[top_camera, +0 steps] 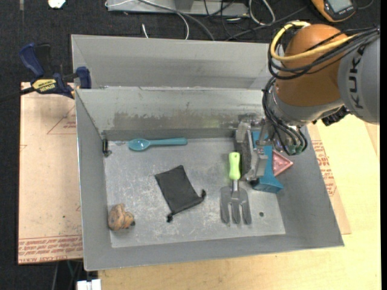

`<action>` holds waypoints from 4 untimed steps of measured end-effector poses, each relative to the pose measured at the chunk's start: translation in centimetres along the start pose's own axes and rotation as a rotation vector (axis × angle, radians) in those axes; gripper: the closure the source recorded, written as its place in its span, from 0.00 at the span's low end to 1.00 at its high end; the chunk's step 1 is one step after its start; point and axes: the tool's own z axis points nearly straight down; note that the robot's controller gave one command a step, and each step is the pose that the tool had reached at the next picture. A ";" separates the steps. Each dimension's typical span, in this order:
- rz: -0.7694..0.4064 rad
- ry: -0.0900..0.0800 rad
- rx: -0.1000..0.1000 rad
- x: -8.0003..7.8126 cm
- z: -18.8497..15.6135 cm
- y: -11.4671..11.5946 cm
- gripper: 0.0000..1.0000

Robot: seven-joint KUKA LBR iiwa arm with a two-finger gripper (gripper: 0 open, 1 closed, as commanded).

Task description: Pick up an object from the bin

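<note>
At three o'clock in the bin [139, 183], the gripper [254, 156] hangs just beside a green-handled fork [234, 189] lying twelve-to-six, tines toward six; spread or closed cannot be told.

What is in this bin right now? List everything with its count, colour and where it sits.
bin: one, grey metal, centre of the view
spoon: one, teal, by the back wall, left of centre
cloth piece: one, dark grey, middle of the floor
lump: one, tan-brown, front left corner
hand fork: one, green handle, grey tines, right of centre
block: one, blue, right side, beside the fork
triangular piece: one, pink, against the block
gripper: one, grey, low over the block
arm: one, orange cover with cables, from the right
</note>
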 end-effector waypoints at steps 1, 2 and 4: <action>-0.001 -0.007 0.001 -0.1 -0.4 0.0 0.00; -0.040 -0.014 0.001 -2.0 5.8 2.7 0.00; -0.066 -0.013 0.001 -1.8 5.2 10.7 0.00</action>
